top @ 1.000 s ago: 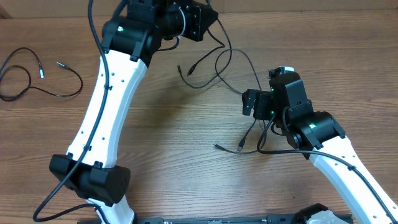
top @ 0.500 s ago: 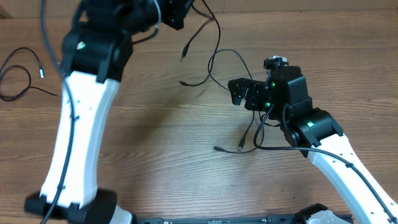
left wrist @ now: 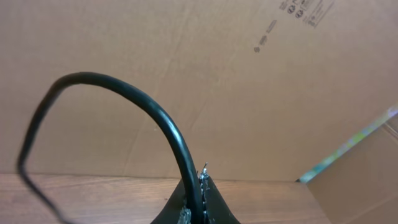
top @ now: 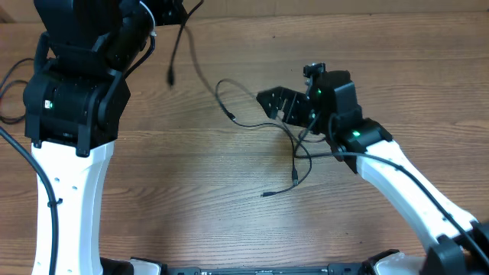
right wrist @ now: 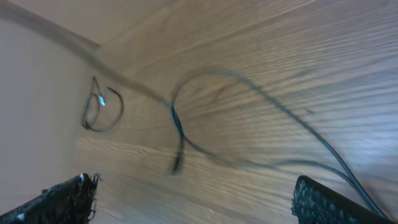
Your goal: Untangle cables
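Note:
My left gripper (top: 172,9) is raised high at the top left and shut on a thin black cable (left wrist: 158,118), which arcs up from the jaws (left wrist: 198,202). In the overhead view this cable (top: 183,42) hangs down to a plug end (top: 170,76). More cable (top: 252,122) lies looped on the wooden table, with plug ends at the middle (top: 229,115) and lower down (top: 294,183). My right gripper (top: 273,101) is open and empty just above the strands. In the right wrist view its fingers (right wrist: 199,205) straddle a looped cable (right wrist: 180,130) below.
Another black cable (top: 8,76) lies at the far left, mostly hidden by my left arm (top: 72,114); it shows as a small coil in the right wrist view (right wrist: 99,112). A cardboard wall (left wrist: 205,74) stands behind the table.
My left arm has swung left and risen, drawing its held cable up and left. My right gripper has moved left and farther back, and the cable loops on the table have shifted left.

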Tool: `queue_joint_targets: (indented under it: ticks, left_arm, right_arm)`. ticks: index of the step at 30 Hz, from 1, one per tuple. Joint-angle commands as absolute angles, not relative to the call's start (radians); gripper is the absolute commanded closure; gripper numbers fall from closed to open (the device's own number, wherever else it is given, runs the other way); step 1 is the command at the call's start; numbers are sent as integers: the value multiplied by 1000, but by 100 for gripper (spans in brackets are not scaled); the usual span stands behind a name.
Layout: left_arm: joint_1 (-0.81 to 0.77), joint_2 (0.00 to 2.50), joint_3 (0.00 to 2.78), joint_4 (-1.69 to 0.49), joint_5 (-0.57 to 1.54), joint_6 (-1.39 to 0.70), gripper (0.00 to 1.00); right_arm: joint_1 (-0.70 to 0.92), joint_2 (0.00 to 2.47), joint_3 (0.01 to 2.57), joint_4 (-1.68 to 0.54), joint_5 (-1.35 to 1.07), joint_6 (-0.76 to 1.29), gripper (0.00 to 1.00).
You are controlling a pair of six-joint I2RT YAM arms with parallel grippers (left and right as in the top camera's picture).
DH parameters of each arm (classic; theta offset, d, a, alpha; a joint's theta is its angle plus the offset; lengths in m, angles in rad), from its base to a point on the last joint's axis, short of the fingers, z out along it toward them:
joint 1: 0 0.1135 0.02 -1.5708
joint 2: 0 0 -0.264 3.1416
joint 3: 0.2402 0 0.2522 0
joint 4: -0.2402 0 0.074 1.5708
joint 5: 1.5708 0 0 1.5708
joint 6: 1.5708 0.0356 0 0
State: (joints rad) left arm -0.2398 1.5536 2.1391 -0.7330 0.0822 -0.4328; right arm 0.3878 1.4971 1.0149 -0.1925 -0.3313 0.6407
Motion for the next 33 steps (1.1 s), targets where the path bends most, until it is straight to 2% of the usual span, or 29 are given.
queue_joint_targets:
  ticks: [1,5,8,13,14,16,19,27,30,31,32,33]
  left_arm:
    - [-236,1550,2146,-719,101,-498,96]
    - [-236,1549,2146,-685,161,-498,96]
    - [-236,1549,2146,-676,162,-498,96]
    - [-236,1549,2146,-676,179,-512,95]
    - [-236,1549,2146,-676,186,-533,95]
    - [-236,1549,2146,-675,225,-562,95]
    - [-236,1549,2146,-679,241,-562,95]
    - [-236,1545,2146,-644,245,-570,94]
    - [-235,1540,2147,-633,245,-596,94]
    - [-235,1538,2147,-630,242,-595,94]
    - [-234,1532,2147,-630,229,-595,94]
    - [-234,1528,2148,-630,222,-595,94]
  right_arm:
    - [387,1580,1020,-133,-362,804,0]
    - [425,1665,1021,-33,-401,863,0]
    - [472,1695,1020,-31,-442,768,0]
    - [587,1731,1021,2,-443,338,0]
    - [625,1745,1021,20,-389,231,5]
    - [681,1777,1021,54,-184,151,5]
    - [719,1818,1021,140,70,134,4]
    - [719,1910,1021,209,54,101,10]
    - [719,1961,1021,220,47,97,20]
    - [719,1975,1021,228,59,96,31]
    - [718,1991,1021,241,93,96,47]
    - [717,1995,1021,247,131,96,56]
